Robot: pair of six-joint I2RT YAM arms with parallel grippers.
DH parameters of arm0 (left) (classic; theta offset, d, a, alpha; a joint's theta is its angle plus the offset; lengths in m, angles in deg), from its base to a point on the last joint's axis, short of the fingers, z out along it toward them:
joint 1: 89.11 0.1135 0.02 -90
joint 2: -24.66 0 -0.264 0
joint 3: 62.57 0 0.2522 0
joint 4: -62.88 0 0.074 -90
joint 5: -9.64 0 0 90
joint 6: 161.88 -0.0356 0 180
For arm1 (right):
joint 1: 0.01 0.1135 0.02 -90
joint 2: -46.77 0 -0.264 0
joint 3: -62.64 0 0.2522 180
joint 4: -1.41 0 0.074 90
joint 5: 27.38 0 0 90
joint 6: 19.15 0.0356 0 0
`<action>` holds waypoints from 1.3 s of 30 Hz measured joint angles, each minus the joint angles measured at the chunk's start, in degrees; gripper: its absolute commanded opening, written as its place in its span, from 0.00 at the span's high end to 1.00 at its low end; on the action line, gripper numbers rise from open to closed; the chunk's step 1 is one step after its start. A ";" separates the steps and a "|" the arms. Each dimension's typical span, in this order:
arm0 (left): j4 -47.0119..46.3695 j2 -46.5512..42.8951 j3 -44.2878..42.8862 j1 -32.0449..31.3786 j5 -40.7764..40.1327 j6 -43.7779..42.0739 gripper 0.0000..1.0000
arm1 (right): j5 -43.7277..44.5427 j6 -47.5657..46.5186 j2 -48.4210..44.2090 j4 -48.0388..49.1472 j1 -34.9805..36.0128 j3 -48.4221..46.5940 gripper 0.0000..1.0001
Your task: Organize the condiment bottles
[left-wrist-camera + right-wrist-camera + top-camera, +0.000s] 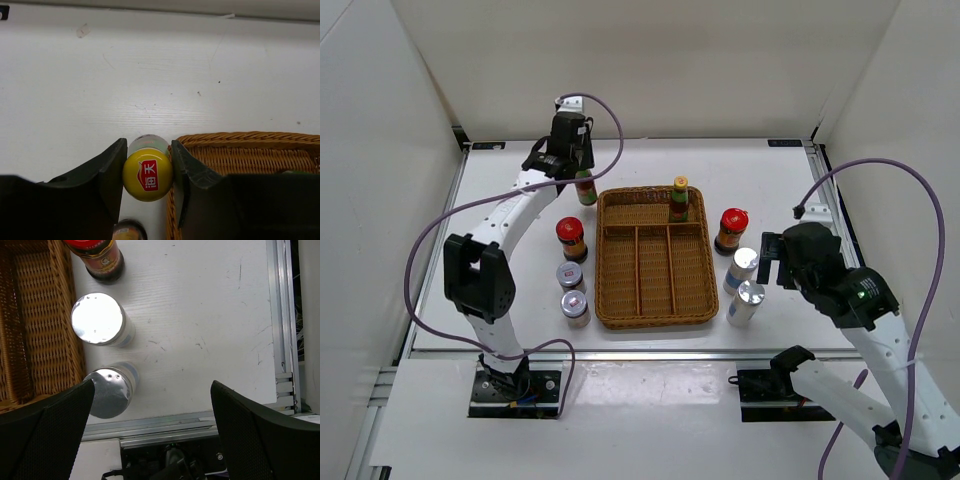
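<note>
1. Sauce bottle: slim, green-necked, with a glossy domed yellow cap bearing a red label. It is held in the air just outside the far-left corner of the wicker tray.
2. Left jaws: closed on this bottle, one black finger pressing each side of the cap. Gripping high on the narrow top probably allows a straight lift over the tray's raised rim.
3. Second sauce bottle: same shape, upright inside the tray's far cross compartment. It likely marks where its twin belongs.
4. Tray: brown woven wicker, rectangular, coarse-textured. It has one cross compartment at the far end and long lengthwise compartments on the near side.
5. Left of the tray: a red-lidded dark jar and two silver-lidded jars, all squat and round, lined up on the counter.
6. Right of the tray: the other red-lidded jar and two tall silver cylinders, their metallic tops bright and reflective. Both cylinders stand just beside the tray wall.
7. Right jaws: spread wide and holding nothing, hovering above the near cylinder and bare counter, probably ready to take a cylinder.
8. Counter: flat, white, faintly scuffed, with an aluminium rail at its edge.
</note>
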 measured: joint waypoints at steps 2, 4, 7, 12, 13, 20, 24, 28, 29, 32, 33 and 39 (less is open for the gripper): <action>0.22 -0.39 -1.18 -1.16 -1.14 -0.39 0.89 | -0.02 -0.20 0.33 0.00 0.00 0.00 0.00; 0.09 -0.76 -2.29 -2.62 -1.68 -0.35 0.89 | -0.02 -0.39 0.39 0.00 0.00 0.00 0.00; -0.70 -0.76 -3.45 -5.44 -1.49 0.24 0.89 | -0.02 -0.57 0.96 0.00 0.00 0.00 0.00; -1.07 0.81 -5.14 -10.29 -0.83 1.42 0.89 | -0.07 -0.61 1.42 0.02 0.00 0.00 0.00; -1.16 1.66 -5.64 -11.10 -0.57 1.73 0.89 | -0.07 -0.61 1.42 0.04 0.00 0.00 0.00; -1.84 8.37 -6.88 -13.07 -0.22 2.67 0.89 | -0.04 -0.63 1.42 0.04 0.00 0.07 0.00; -2.80 10.78 -7.26 -13.09 -0.68 2.73 0.84 | -0.07 -0.63 1.42 0.17 0.00 0.48 0.00; -2.67 10.86 -7.30 -13.11 -1.27 2.82 0.74 | -0.09 -0.66 1.44 0.28 0.00 0.74 0.00; -2.64 10.86 -7.30 -13.11 -1.31 2.84 0.69 | -0.11 -0.66 1.44 0.28 0.00 0.74 0.00; -2.62 10.86 -7.30 -13.11 -1.36 2.86 0.46 | -0.24 -0.66 1.31 0.37 0.00 0.74 0.00; -2.62 10.86 -7.30 -13.11 -1.38 2.84 0.39 | -0.26 -0.66 1.29 0.37 0.00 0.76 0.00; -4.17 10.84 -7.34 -13.60 -1.84 2.40 0.01 | -0.31 -0.66 1.22 0.37 0.00 0.76 0.00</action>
